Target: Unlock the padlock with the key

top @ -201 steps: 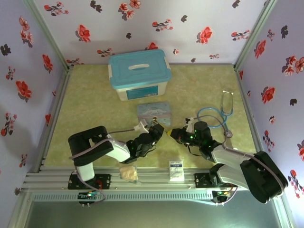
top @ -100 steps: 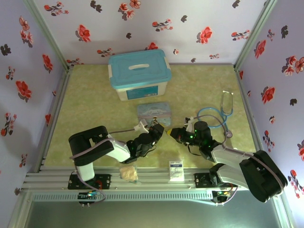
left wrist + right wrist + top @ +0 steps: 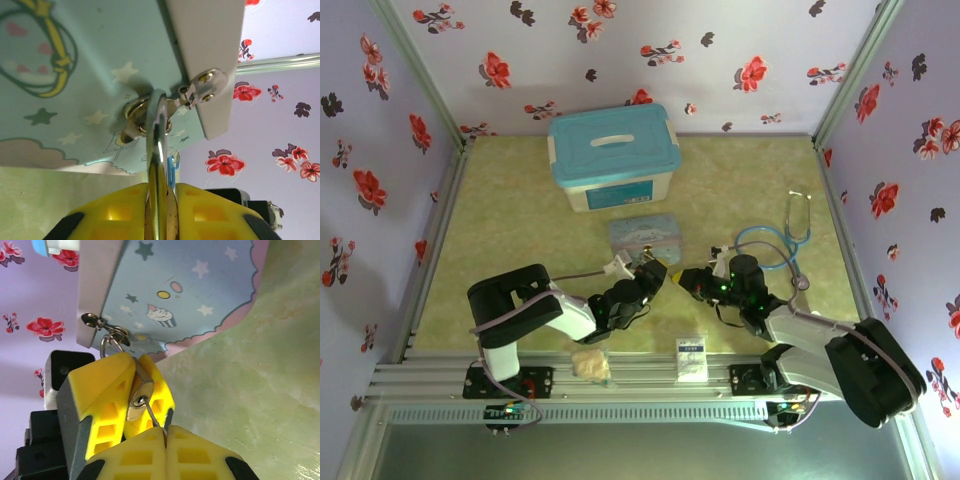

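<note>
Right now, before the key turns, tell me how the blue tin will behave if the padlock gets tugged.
The blue tin looks small and flat, so it is probably light and would likely slide on the smooth tabletop rather than resist. The padlock hangs through its small clasp and is gripped by the left tool, so a tug may tilt the tin.

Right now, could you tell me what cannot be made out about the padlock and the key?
- Key: right wrist view, only a thin shaft shows; its head is hidden between the fingers of the right gripper.
- Padlock: left wrist view, seen edge-on, its body buried in the left gripper.
- Shackle: whether it is released cannot be told; the clasp overlaps it.
- Top view: both too small, covered by the grippers.
</note>
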